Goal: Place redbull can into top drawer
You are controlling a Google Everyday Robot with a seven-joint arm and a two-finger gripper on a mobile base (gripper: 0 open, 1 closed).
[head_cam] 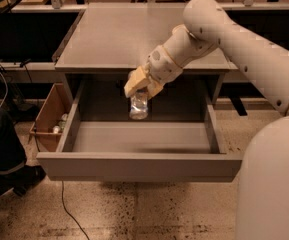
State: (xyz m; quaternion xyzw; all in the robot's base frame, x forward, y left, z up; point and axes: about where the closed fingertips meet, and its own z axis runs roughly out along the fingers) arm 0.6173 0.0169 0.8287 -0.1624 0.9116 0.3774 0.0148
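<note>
Camera view. As seen from above and in front, one entry per item:

1. Grey cabinet [134,34]: centre of frame, flat top bare, dark recess beneath it.
2. Top drawer [139,166]: pulled fully out toward the lower edge of the frame. It has a plain grey front panel, shallow side walls and a bare grey floor.
3. Robot arm [234,39]: cream-coloured, entering from the right edge and reaching down-left across the cabinet's front edge.
4. Gripper [141,86]: at frame centre, just below the cabinet top's front lip and over the rear part of the open drawer. Its yellowish fingers [134,83] are closed around the upper end of the can.
5. Redbull can [139,105]: silvery and upright, hanging beneath the gripper inside the drawer opening. Its lower end is near the back of the drawer floor; whether it touches cannot be told.
6. Brown cardboard box [46,114]: on the floor at left, just beside the drawer's side, with small pale items inside.
7. Person's leg and dark shoe [6,159]: lower left.
8. Thin cable [66,209]: on the speckled floor, below the drawer.
</note>
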